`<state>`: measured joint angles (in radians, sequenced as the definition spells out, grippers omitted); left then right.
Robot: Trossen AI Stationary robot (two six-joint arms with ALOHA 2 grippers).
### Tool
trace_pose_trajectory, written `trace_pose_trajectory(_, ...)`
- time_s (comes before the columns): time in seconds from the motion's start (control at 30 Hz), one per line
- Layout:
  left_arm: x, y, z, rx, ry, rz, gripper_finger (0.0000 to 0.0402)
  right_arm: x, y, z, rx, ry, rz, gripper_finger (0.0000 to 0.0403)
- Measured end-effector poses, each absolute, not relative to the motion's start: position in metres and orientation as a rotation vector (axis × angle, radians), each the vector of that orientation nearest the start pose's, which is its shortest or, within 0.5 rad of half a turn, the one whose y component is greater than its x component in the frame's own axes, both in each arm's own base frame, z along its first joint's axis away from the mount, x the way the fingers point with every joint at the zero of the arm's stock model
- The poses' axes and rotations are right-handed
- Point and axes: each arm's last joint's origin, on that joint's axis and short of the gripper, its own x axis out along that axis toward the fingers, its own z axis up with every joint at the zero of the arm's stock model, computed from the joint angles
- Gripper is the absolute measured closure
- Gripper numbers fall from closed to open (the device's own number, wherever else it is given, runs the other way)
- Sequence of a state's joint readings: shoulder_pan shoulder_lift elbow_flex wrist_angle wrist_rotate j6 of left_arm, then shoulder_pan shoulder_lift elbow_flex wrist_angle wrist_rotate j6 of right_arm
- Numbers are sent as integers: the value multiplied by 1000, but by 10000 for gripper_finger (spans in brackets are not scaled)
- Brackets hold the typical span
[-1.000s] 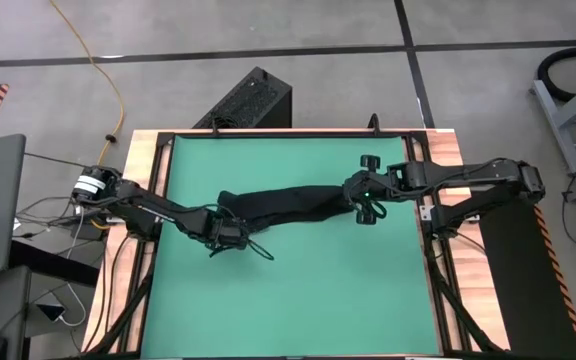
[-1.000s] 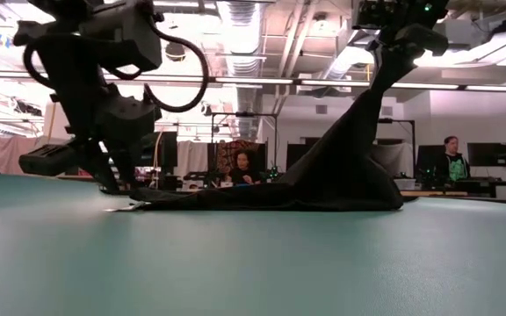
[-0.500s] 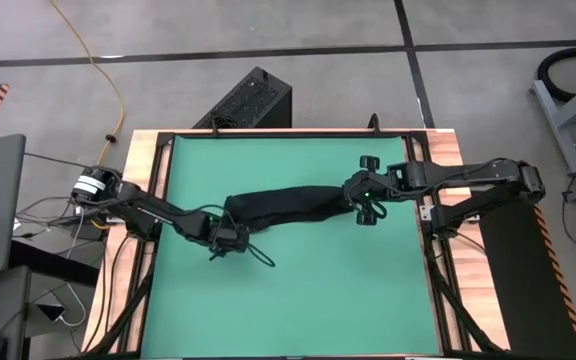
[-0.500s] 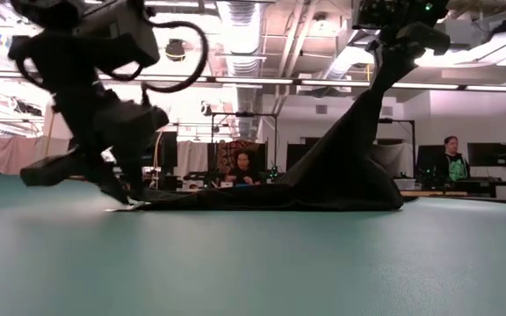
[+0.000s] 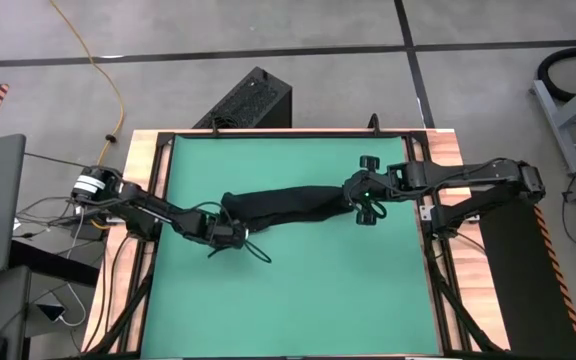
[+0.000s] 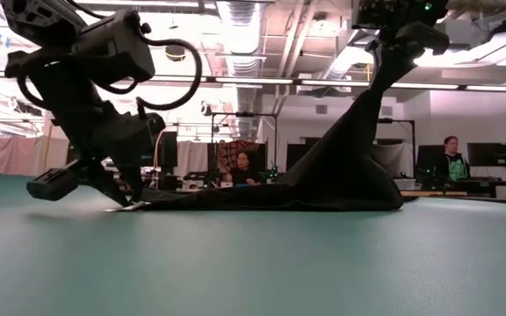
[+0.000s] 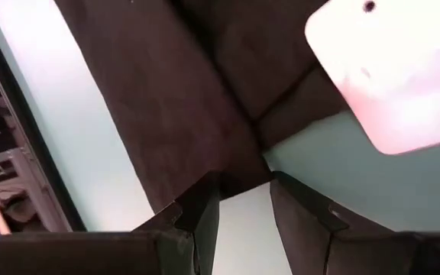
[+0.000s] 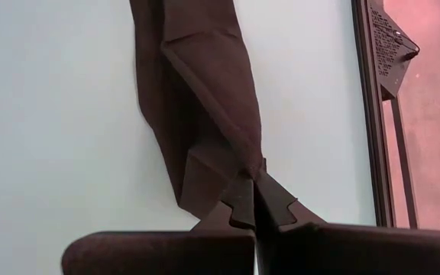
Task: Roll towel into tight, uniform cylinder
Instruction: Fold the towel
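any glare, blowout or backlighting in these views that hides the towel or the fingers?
Left wrist view: a washed-out pale blob covers one corner and part of the towel; the open fingers show clearly. Low view: bright ceiling lights backlight the scene, so the towel and left arm read as silhouettes. High view: even light, no glare. Right wrist view: mat pale, towel folds still readable.

Towel [image 5: 286, 205]: plain black, small white tag [image 7: 392, 72]; mat [image 5: 298, 290]: plain green; table frame [image 5: 140, 150]: light wood, black rails; box [image 5: 248, 100]: black, ribbed; cable [image 5: 98, 60]: yellow; floor [image 5: 488, 90]: grey, dark seams.
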<state>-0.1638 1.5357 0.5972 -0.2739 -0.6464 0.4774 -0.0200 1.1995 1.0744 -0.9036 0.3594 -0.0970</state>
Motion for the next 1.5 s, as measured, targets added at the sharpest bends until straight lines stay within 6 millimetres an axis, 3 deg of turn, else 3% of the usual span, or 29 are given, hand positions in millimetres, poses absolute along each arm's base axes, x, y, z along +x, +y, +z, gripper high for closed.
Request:
trace_pose_trajectory(0.3, 243, -14, 122, 830, 1169, 140, 299, 223, -15, 297, -259, 1038, -296, 398)
trace_pose_trajectory(0.57, 244, -10, 121, 804, 1169, 136, 389, 223, -15, 297, -259, 1038, -296, 398)
trace_pose_trajectory(0.77, 246, -10, 128, 824, 1178, 233, 401, 223, -16, 297, -242, 1035, -314, 398)
trace_pose_trajectory(0.9, 248, -12, 150, 805, 1160, 299, 401, 223, -20, 298, -221, 1029, -387, 398)
trace_pose_trajectory(1.03, 244, -10, 185, 785, 1114, 423, 401, 222, -26, 299, -214, 1016, -497, 398)
trace_pose_trajectory(1.3, 215, -1, 259, 766, 910, 743, 401, 219, -36, 302, -270, 980, -739, 398)
trace_pose_trajectory(1.5, 192, 3, 297, 733, 777, 869, 401, 215, -35, 309, -451, 918, -991, 398)
